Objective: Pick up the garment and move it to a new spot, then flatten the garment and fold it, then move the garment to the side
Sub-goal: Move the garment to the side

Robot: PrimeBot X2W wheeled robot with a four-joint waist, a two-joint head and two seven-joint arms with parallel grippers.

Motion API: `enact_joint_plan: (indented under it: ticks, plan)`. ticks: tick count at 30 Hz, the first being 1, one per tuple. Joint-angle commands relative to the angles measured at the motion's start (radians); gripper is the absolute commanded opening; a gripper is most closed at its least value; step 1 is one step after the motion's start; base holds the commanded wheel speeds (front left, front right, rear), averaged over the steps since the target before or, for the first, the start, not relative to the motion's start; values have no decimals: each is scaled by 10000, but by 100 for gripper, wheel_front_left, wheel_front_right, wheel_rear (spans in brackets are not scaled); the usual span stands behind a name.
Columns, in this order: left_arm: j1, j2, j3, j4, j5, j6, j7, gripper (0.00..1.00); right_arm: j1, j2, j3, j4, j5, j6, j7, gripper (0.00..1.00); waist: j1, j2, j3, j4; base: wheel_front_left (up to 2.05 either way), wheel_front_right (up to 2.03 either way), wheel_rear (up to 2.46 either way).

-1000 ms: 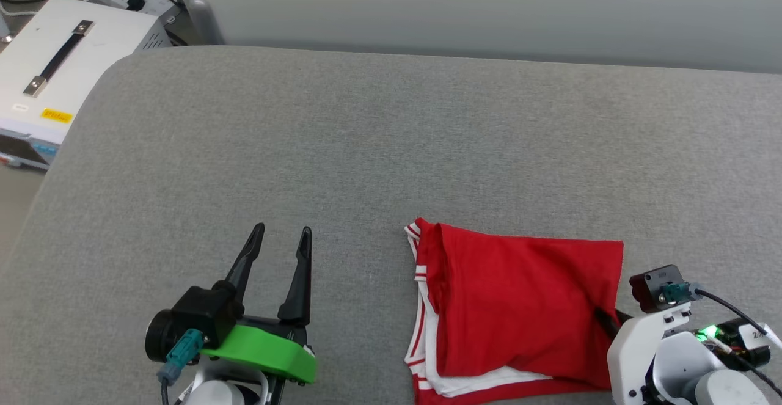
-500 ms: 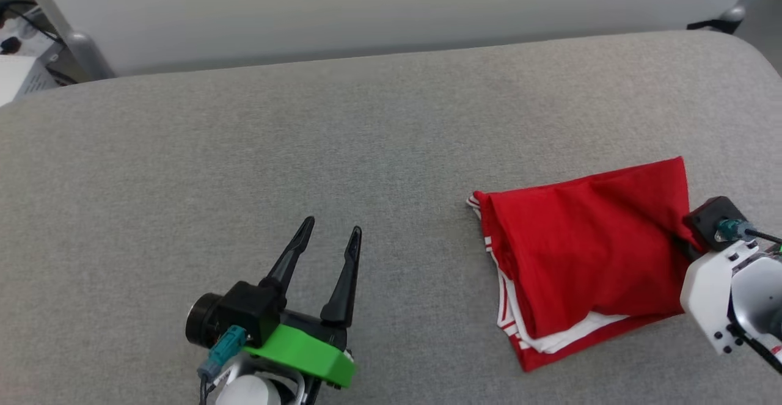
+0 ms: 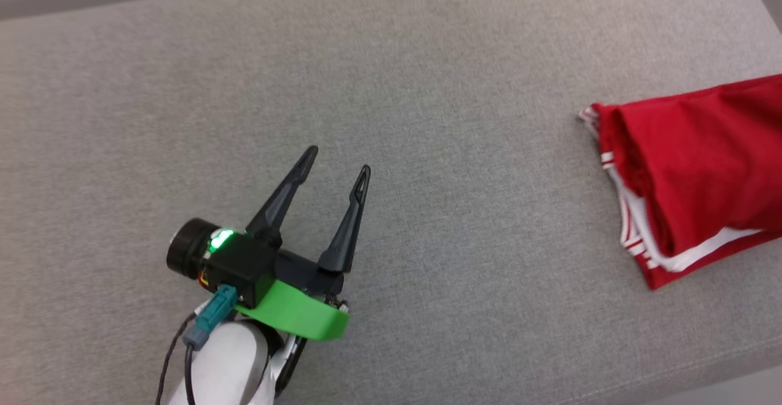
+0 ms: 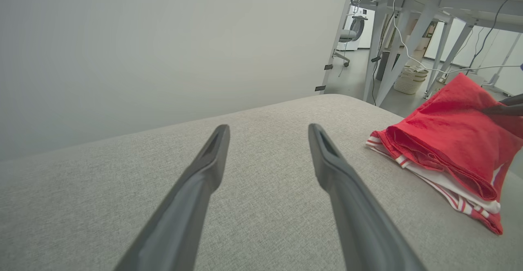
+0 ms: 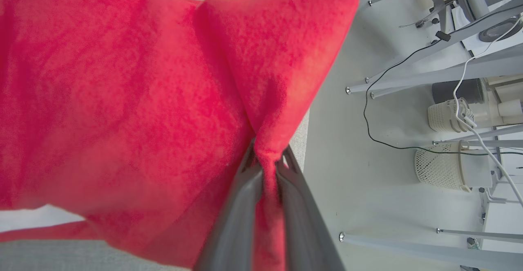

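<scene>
The garment [image 3: 690, 173] lies folded in a red bundle at the far right of the grey cushion [image 3: 391, 75], with white and striped edges peeking out from under the top layer. It looks light and limp. The soft knit puckers wherever it is squeezed and would sag wherever nothing supports it. It seems neither fragile nor slippery, but I'd guess the folded layers could slide apart if only the top one were pulled. A corner or hem, pinched through every layer, seems the sensible place to take hold.

The right pincer [image 5: 267, 152] is pressed almost together on a gathered corner of the red cloth, which bunches between its fingers. That corner is raised and juts past the cushion's edge, above the floor. The left pincer [image 3: 339, 159] is spread wide and holds nothing. It is over bare cushion, well apart from the cloth.
</scene>
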Motion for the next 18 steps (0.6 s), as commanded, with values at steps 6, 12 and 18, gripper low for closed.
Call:
enact_joint_plan:
  ticks: [6,12,18]
  plan:
    - [-781,433,-98,-1058,167,-57,484,100,-1132,333,-837,1879,-359,-11,-997,0,-1,-1,1865,-632,0,0,0]
    - [-1106,647,12,-2046,219,-11,883,100,-1891,426,-1423,3313,-722,-11,-1682,0,-1,-1,2531,-410,0,0,0]
    - [-1196,777,309,-2394,145,161,936,100,-2402,623,-2169,4468,-1291,-11,-2388,0,-1,-1,2959,-64,0,0,0]
